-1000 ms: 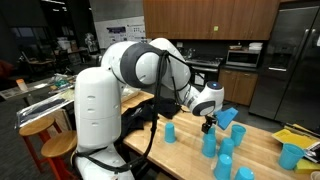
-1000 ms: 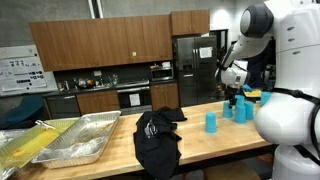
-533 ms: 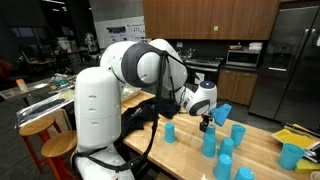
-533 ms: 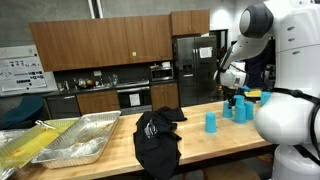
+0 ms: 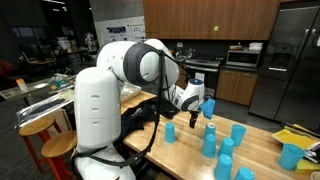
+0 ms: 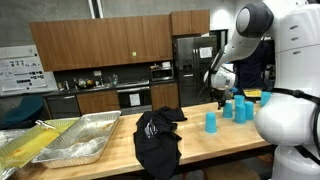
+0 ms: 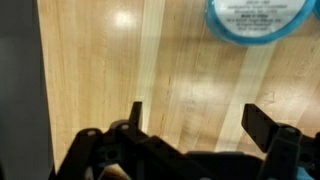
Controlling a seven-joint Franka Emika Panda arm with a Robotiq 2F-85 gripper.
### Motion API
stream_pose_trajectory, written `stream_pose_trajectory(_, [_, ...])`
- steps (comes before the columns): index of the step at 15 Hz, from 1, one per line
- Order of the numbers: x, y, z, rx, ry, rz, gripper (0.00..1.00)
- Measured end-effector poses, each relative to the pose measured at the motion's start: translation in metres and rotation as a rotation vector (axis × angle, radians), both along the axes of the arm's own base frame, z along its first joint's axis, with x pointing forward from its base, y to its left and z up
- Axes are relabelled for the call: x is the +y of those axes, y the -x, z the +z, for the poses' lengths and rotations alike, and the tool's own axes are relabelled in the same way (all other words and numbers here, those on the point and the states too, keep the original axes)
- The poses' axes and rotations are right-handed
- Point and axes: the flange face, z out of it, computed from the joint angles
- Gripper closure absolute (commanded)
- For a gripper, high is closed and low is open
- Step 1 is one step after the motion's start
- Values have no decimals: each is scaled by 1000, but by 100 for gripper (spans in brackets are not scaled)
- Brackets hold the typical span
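My gripper [image 7: 195,120] is open with nothing between its fingers, and it hangs just above the light wooden table [image 7: 120,60]. A blue cup [image 7: 258,18] stands mouth down at the top right of the wrist view, ahead of the fingers and apart from them. In both exterior views the gripper [image 5: 192,122] [image 6: 222,97] hovers over the table between a lone blue cup [image 5: 170,132] and a cluster of several blue cups [image 5: 226,148] [image 6: 240,108]. A blue shape [image 5: 207,106] shows beside the wrist; I cannot tell what it is.
A black cloth [image 6: 157,140] [image 5: 140,115] lies crumpled on the table. Metal trays [image 6: 80,140] sit at one end. Another single blue cup [image 6: 211,122] stands apart from the cluster. Yellow items [image 5: 295,138] lie at the table's far end. Kitchen cabinets and a fridge stand behind.
The arm has swung the gripper sideways away from the cup cluster, toward the lone cup and the black cloth. The cups have not moved.
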Motion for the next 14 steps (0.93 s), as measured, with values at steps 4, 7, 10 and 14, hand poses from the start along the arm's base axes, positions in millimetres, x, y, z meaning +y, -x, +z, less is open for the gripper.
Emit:
stream_pose_trajectory(4, [17, 9, -12, 164, -56, 73, 0])
stream_pose_trajectory(7, [18, 20, -5, 274, -108, 94, 0])
stream_pose_trajectory(10, [15, 27, 9, 319, -119, 107, 0])
stream_pose_trajectory(14, [22, 30, 23, 345, -112, 140, 0])
